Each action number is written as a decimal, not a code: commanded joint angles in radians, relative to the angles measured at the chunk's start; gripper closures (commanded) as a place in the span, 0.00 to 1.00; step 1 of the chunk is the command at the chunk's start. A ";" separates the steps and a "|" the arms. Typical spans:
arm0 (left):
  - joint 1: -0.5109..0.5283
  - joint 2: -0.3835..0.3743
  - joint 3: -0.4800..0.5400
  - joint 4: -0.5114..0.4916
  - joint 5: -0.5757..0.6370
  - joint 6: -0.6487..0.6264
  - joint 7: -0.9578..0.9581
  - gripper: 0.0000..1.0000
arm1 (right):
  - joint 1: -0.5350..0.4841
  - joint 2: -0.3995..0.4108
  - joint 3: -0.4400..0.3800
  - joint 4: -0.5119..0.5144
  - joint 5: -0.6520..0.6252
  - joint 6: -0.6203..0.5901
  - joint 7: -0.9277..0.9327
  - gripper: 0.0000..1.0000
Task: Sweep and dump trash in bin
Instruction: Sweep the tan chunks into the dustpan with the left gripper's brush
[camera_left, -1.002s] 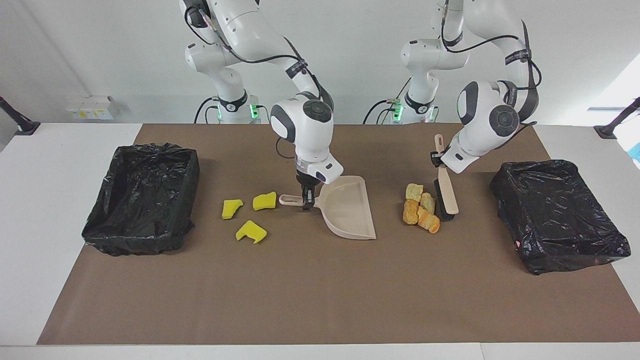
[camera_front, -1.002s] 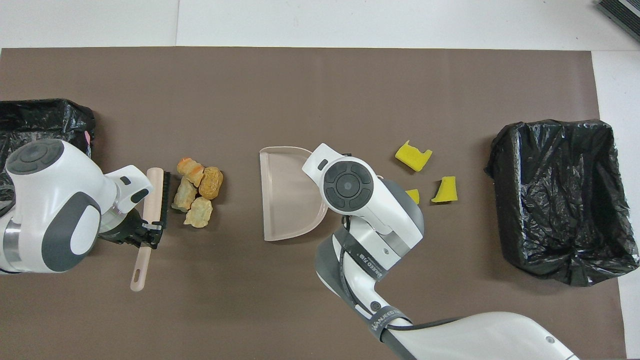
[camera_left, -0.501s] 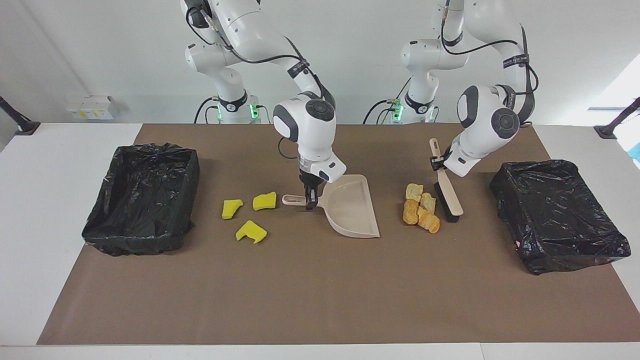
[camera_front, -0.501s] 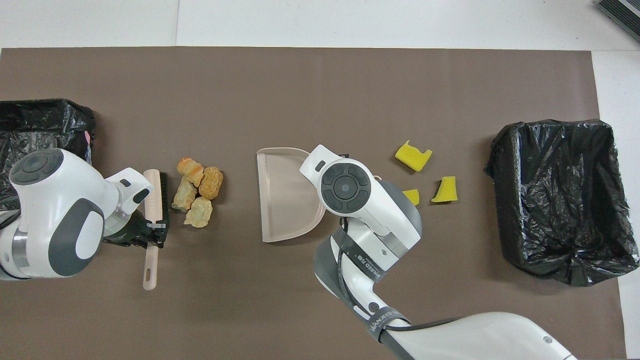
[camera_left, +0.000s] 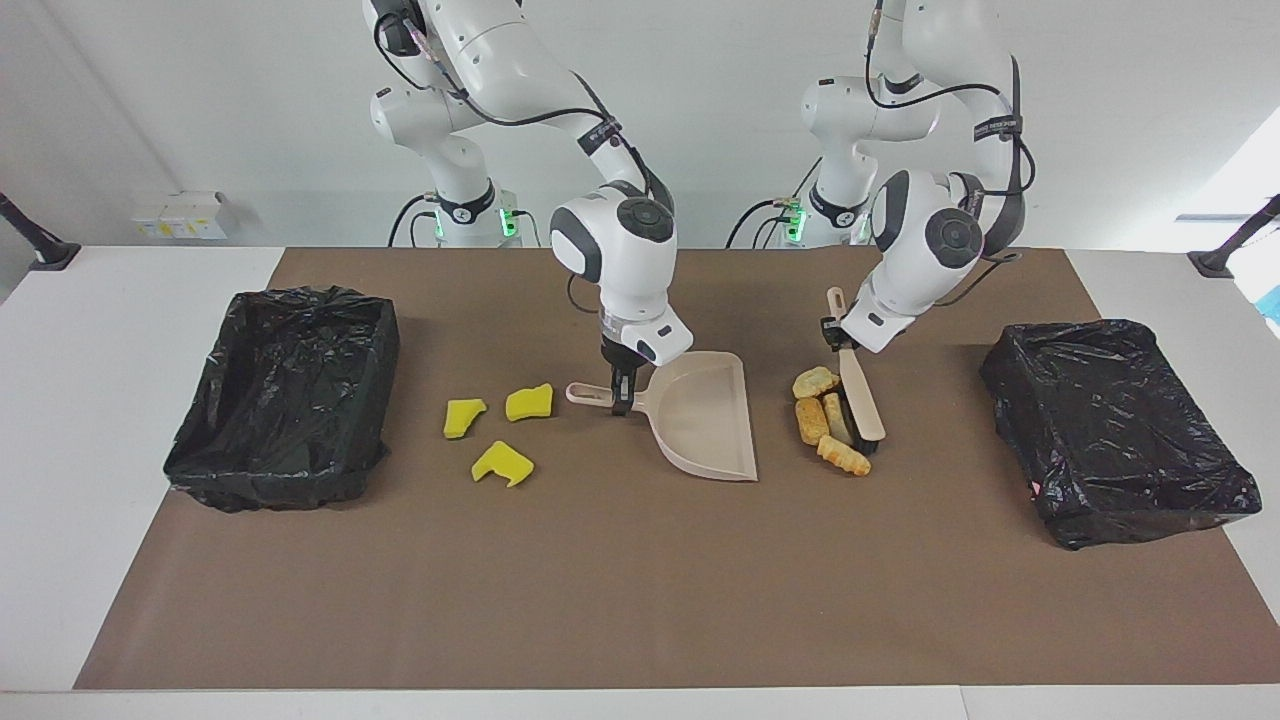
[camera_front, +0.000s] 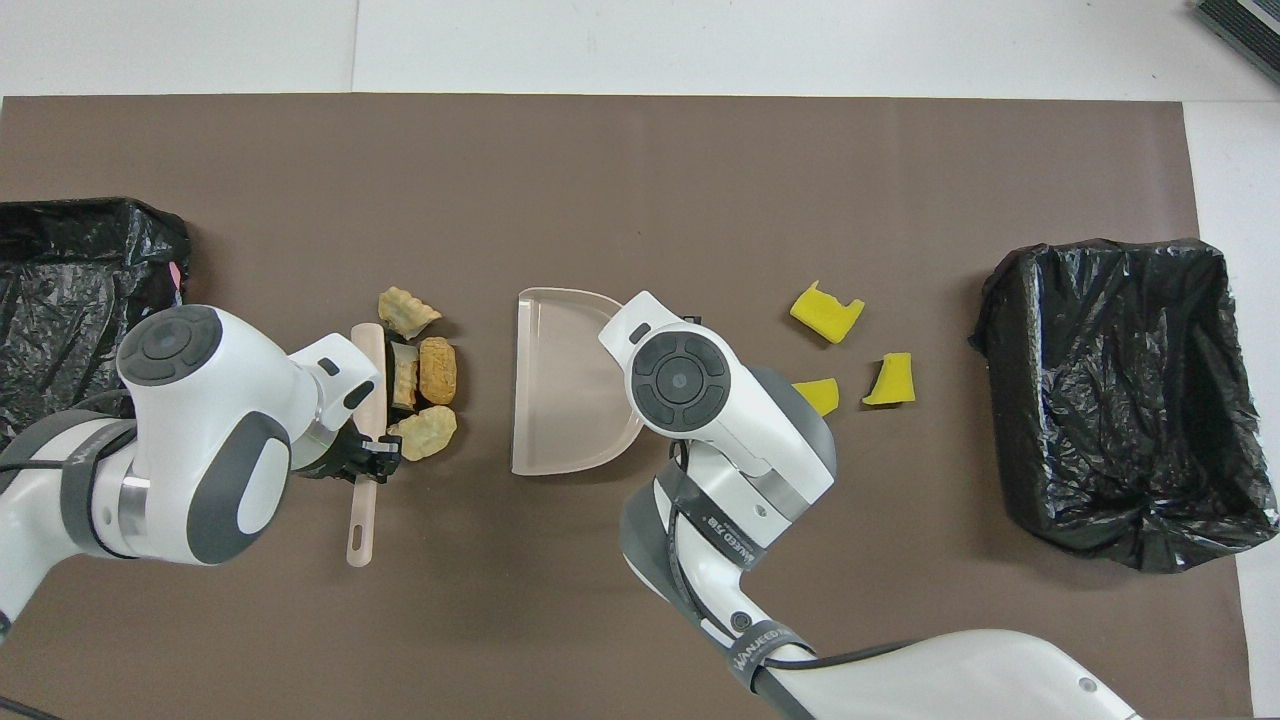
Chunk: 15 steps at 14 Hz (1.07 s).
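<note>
Trash lies in two groups on the brown mat (camera_left: 640, 600). Four tan-orange bread chunks (camera_left: 820, 420) (camera_front: 420, 375) sit toward the left arm's end of the table, bunched against the black bristles of a brush (camera_left: 858, 398) (camera_front: 372, 400); one chunk lies partly under the brush head. The left gripper (camera_left: 832, 335) (camera_front: 375, 462) is clamped on the brush's beige handle, with the brush slanted down so its head rests on the mat beside the chunks. Between the chunks and the middle of the table lies a beige dustpan (camera_left: 705, 415) (camera_front: 565, 385), its wide mouth turned toward the chunks with a strip of bare mat between them. The right gripper (camera_left: 620, 395) points straight down and is closed on the dustpan's thin handle; in the overhead view the arm's wrist covers that grip. Three bright yellow sponge pieces (camera_left: 500, 425) (camera_front: 850, 355) are scattered just past the end of the handle, toward the right arm's end of the table, apart from one another. A bin lined with black plastic (camera_left: 285, 395) (camera_front: 1120, 395) stands at the right arm's end of the mat, and a second black-lined bin (camera_left: 1115, 430) (camera_front: 70, 290) stands at the left arm's end. None of the trash is in the dustpan or in either bin
</note>
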 joint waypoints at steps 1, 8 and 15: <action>-0.067 0.018 0.012 0.012 -0.017 0.023 -0.010 1.00 | 0.008 0.007 0.006 -0.011 -0.018 -0.020 0.090 1.00; -0.184 0.020 0.008 0.025 -0.178 0.058 -0.021 1.00 | 0.007 0.005 0.007 -0.016 -0.017 -0.020 0.092 1.00; -0.264 0.043 0.005 0.090 -0.298 0.069 -0.124 1.00 | 0.051 -0.016 0.003 0.006 -0.076 -0.181 0.148 1.00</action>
